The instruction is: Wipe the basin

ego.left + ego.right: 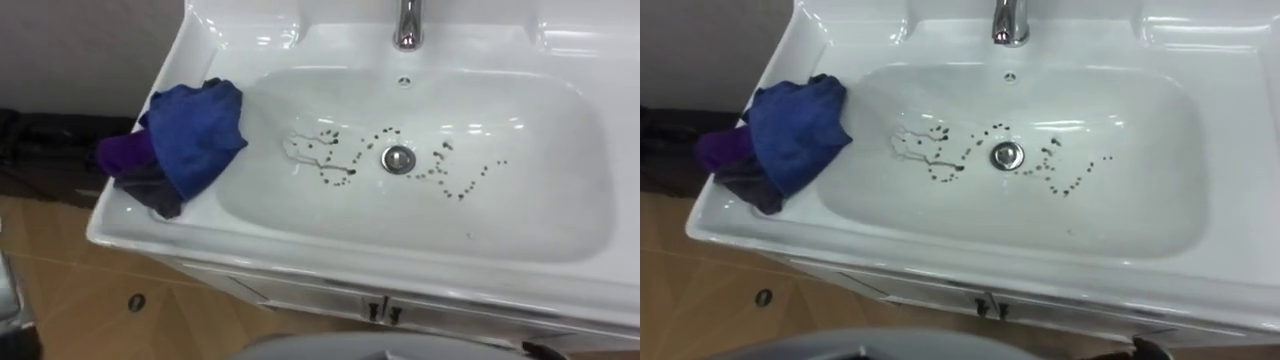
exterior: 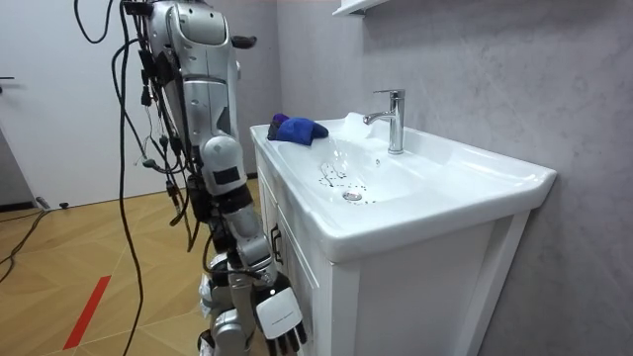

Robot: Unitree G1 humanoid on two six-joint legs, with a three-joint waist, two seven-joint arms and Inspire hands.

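- Right hand (image 2: 280, 314): in the room view it hangs low at the robot's side, in front of the vanity cabinet (image 2: 396, 287). Its fingers point down, loose and nearly straight, and we see nothing in them. It is below the basin rim and well apart from the cloths.
- Blue cloth (image 1: 195, 135): we find it bunched on the basin's left rim, its right edge drooping over the lip toward the bowl.
- Purple cloth (image 1: 125, 152): it lies against the blue cloth's outer side.
- Dark cloth (image 1: 160, 192): it is partly under both, at the rim's front left corner.
- White basin (image 1: 540, 200): a wide, shallow bowl.
- Chrome drain (image 1: 398, 158): near the middle of the bowl.
- Dark specks (image 1: 335, 170): scattered in loose arcs on both sides of the drain, with a thin smear to its left.
- Overflow hole (image 1: 404, 81): in the back wall of the bowl.
- Chrome faucet (image 1: 407, 25): upright on the back ledge, directly behind the overflow hole.
- Surroundings: the robot stands at the front of the vanity, on a wooden floor (image 1: 60, 300). A grey wall (image 2: 475, 79) is behind the basin. A red strip (image 2: 87, 311) marks the floor at the room view's left.
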